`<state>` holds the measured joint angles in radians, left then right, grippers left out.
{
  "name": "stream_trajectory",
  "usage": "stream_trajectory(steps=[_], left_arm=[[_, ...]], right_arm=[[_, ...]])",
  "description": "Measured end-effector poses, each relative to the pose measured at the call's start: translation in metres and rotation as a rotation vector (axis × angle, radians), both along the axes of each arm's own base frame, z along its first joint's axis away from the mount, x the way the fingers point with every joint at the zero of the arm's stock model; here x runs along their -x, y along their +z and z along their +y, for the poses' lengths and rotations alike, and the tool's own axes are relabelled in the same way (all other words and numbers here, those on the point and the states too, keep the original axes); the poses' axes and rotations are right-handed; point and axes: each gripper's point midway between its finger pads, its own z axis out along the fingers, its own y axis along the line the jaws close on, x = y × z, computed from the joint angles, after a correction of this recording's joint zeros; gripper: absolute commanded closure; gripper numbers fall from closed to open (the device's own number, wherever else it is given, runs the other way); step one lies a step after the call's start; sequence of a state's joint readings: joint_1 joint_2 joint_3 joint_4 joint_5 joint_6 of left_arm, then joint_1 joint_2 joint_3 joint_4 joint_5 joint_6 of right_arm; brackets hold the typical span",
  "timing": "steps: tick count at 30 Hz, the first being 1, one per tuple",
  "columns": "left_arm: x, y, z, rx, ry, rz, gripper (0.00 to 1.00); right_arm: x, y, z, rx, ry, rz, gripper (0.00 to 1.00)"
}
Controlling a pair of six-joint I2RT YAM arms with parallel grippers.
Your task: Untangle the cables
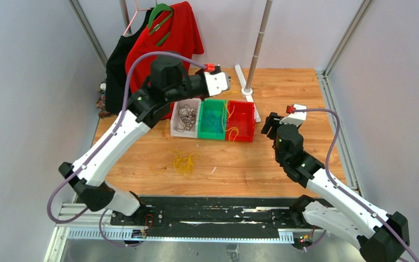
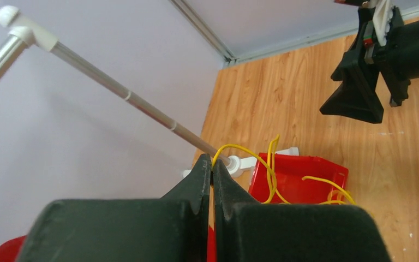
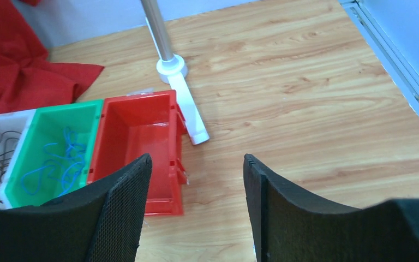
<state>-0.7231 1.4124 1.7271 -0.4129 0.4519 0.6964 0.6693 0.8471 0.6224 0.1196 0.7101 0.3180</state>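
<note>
My left gripper (image 2: 213, 164) hangs above the red bin (image 2: 305, 174) and is shut on a thin yellow cable (image 2: 251, 154), which loops from the fingertips down into that bin. In the top view this gripper (image 1: 226, 82) is at the back of the bin row, and yellow cable (image 1: 232, 131) shows in the red bin (image 1: 240, 137). A loose yellow bundle (image 1: 184, 162) lies on the table in front of the bins. My right gripper (image 3: 196, 164) stands open and empty over bare wood, right of the red bin (image 3: 136, 131).
Blue cables (image 3: 60, 164) lie in the green bin (image 1: 210, 135), dark cables (image 1: 185, 117) in the white bin (image 1: 175, 131). A pole (image 1: 259, 43) with a white foot (image 3: 188, 109) stands behind the bins. Red and black garments (image 1: 169, 38) hang at the back left.
</note>
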Motion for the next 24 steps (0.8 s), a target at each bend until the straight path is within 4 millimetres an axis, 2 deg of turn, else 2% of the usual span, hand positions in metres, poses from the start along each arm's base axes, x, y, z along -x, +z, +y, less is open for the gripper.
stream_trajectory(steps=[4, 9, 19, 24], left_arm=[[-0.024, -0.022, -0.021, -0.025, -0.001, 0.029, 1.0], [-0.046, -0.043, -0.04, -0.045, 0.002, 0.05, 1.0], [-0.061, -0.041, -0.049, -0.046, 0.009, -0.014, 1.0], [-0.074, -0.051, -0.052, -0.094, 0.025, -0.073, 1.0]], right_arm=[[-0.001, -0.008, -0.012, 0.007, -0.038, 0.021, 0.39], [-0.004, -0.017, -0.016, 0.01, -0.058, 0.042, 0.4], [-0.007, -0.033, -0.015, 0.031, -0.063, 0.083, 0.4], [-0.007, -0.037, -0.023, 0.031, -0.085, 0.086, 0.4]])
